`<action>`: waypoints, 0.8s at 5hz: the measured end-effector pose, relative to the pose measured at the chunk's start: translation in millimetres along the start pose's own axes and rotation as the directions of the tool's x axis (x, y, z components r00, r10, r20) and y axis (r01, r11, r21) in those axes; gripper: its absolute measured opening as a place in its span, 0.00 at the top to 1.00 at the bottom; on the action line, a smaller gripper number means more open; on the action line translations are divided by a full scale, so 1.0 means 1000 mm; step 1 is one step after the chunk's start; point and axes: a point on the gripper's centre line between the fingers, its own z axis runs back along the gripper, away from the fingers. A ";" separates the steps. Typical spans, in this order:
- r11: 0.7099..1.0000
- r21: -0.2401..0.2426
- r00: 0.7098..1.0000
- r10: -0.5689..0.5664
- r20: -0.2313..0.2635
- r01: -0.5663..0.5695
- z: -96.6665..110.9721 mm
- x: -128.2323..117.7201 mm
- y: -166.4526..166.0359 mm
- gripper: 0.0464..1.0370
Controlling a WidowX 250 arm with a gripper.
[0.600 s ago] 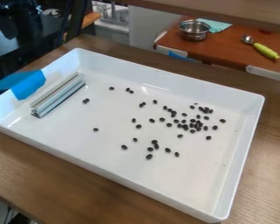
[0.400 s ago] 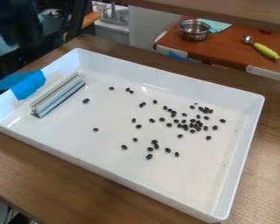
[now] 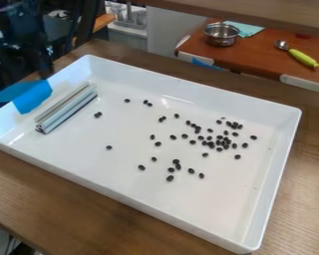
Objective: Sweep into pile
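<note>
White tray point(image 3: 95, 164): brightly and fairly evenly lit. Soft glare noted inside its far wall; bluish brightness at its left corner. Narrow dark shadow along the metal bar's point(image 3: 66, 109) lower side. Wooden surface point(image 3: 305, 184): pale sheen, right side. Steel bowl point(image 3: 221, 37): bright highlights. Background, upper left: dim.

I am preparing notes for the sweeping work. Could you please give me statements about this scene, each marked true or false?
1. Dark beans lie inside the white tray. True.
2. The beans form one tidy pile. False: they are scattered.
3. A long bar lies inside the tray, at the view's left. True.
4. The metal bowl stands in the tray. False: it stands on the reddish-brown table behind.
</note>
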 end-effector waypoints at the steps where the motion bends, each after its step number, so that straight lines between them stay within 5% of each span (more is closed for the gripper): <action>1: 0.999 0.012 0.999 -0.043 0.020 0.043 0.004 -0.003 -0.015 0.04; 3: 0.995 0.036 0.993 -0.100 0.058 0.098 0.016 -0.007 -0.032 0.04; 4: 0.994 0.040 0.994 -0.106 0.033 0.105 0.002 -0.014 -0.033 0.04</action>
